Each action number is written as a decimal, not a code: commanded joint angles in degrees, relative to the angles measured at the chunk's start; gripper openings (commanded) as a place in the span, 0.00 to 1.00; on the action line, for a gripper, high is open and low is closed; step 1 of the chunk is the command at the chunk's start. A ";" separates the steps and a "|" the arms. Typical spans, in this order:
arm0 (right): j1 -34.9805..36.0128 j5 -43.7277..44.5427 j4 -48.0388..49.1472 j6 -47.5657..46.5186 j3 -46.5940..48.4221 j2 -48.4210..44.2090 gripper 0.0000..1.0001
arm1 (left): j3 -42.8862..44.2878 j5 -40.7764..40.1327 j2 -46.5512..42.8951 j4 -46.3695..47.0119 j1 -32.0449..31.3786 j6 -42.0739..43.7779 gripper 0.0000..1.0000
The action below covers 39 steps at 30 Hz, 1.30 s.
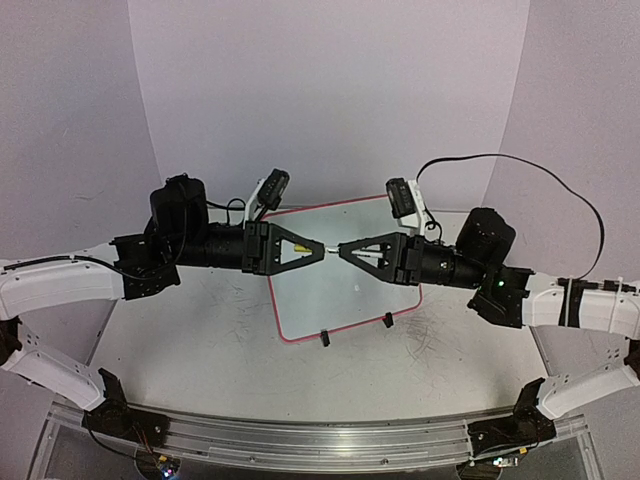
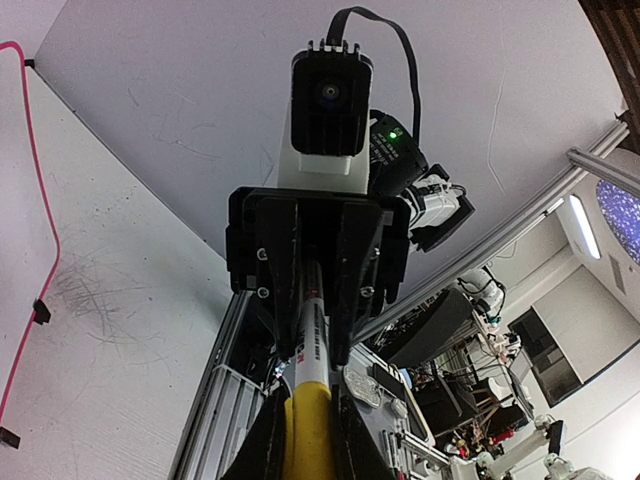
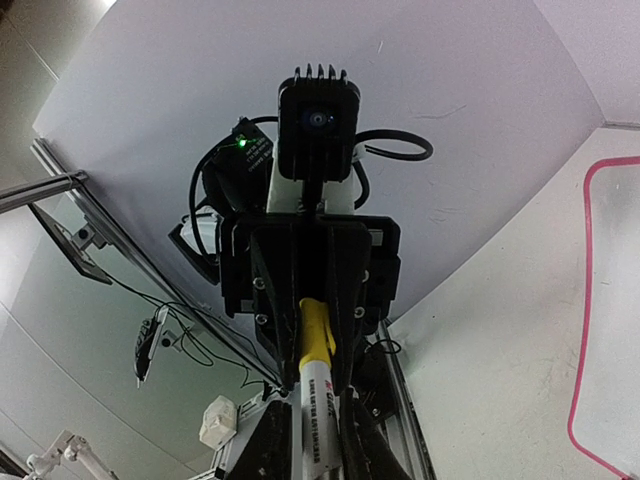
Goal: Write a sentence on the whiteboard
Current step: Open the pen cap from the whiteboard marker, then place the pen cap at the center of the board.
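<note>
The whiteboard point(image 1: 335, 300), white with a red-pink rim, lies flat on the table between the arms. No sentence shows on it in any view. Above it a marker point(image 1: 331, 249) hangs level between the two grippers. My left gripper point(image 1: 318, 249) is shut on its yellow cap point(image 2: 308, 420). My right gripper point(image 1: 345, 250) is shut on the white barrel point(image 3: 318, 425). In the left wrist view my left gripper point(image 2: 308, 400) faces the right gripper point(image 2: 310, 355), and the board's rim point(image 2: 47, 250) shows at the left. The right wrist view has the cap point(image 3: 317, 335) inside the left gripper point(image 3: 315, 378).
Two black clip feet point(image 1: 325, 338) point(image 1: 387, 321) sit on the board's near edge. Grey scribble scratches point(image 1: 435, 335) mark the tabletop right of the board. A black cable point(image 1: 520, 165) loops behind the right arm. An aluminium rail point(image 1: 320, 440) runs along the table's near edge.
</note>
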 commanded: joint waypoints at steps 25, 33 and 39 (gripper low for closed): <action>-16.30 18.96 -24.47 -14.89 -9.67 -20.74 0.00 | -5.57 -30.62 -20.39 -41.03 19.23 5.56 0.00; -16.21 20.18 -29.48 -22.90 -4.32 -19.58 0.00 | -21.16 -42.13 -17.74 -36.37 19.23 -1.48 0.00; -16.22 19.02 -29.72 -24.94 -1.42 -18.13 0.00 | -23.26 -44.82 -6.97 -30.97 19.04 0.86 0.00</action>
